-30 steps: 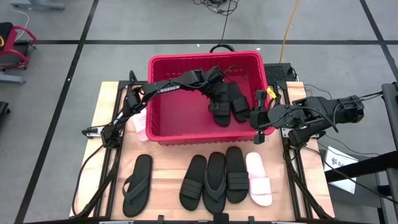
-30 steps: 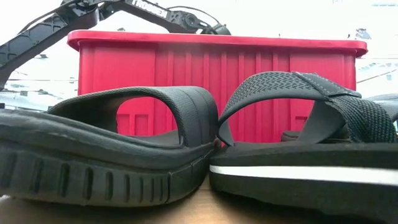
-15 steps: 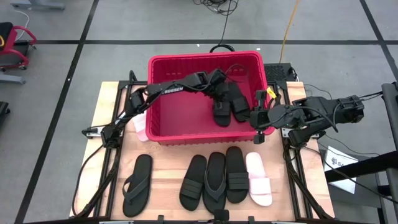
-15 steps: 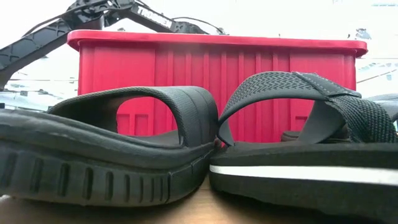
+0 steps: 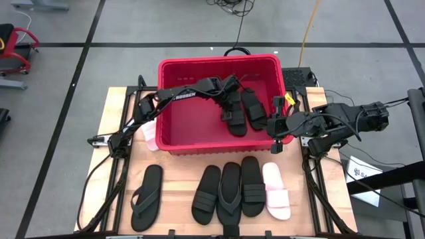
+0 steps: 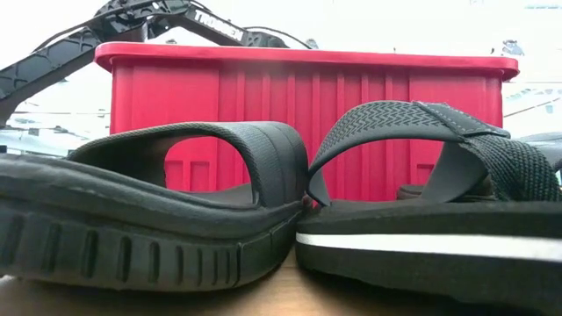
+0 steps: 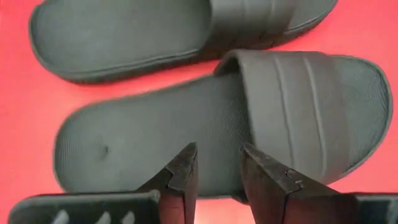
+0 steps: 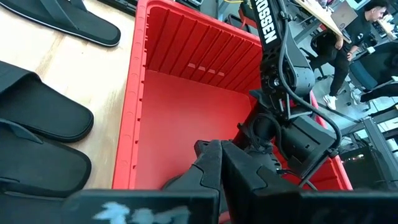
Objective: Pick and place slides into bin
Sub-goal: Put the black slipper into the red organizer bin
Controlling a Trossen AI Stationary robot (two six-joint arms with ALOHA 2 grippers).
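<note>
The red bin, rectangular with ribbed plastic walls, is holding two black wide-strap slides lying side by side on its floor. The left gripper is hovering just above one, fingers narrowly apart, gripping nothing. The right gripper is waiting closed at the bin's right wall. Six more sandals are lying flat on the wooden table.
</note>
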